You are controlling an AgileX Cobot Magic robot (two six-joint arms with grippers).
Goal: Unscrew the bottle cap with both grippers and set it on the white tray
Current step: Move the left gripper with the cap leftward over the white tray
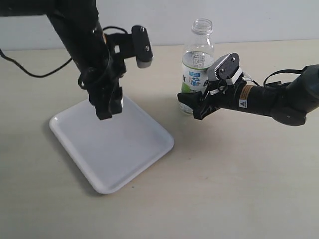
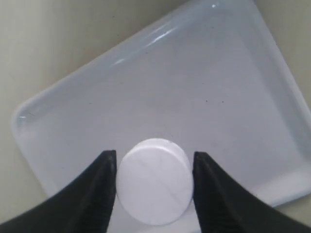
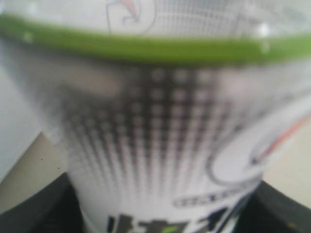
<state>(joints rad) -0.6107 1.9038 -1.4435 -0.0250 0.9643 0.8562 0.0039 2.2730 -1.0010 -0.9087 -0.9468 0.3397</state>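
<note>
The bottle cap, a round white disc seen from its flat top, sits low in the middle of the left wrist view, pinched between the two black fingers of the left gripper, which press on its opposite sides. Behind the cap lies the white tray, glossy and bare. The cap hangs in the air above the tray. In the exterior view this gripper points down over the upper left part of the tray, left of centre. To the right of the tray, apart from it, the bottle stands upright on the beige table in the upper middle of the frame, its threaded neck open. The right gripper reaches in from the right edge and clamps the bottle's lower, labelled part between its jaws. The right wrist view is filled by the blurred label, with dark fingers at the bottom corners.
</note>
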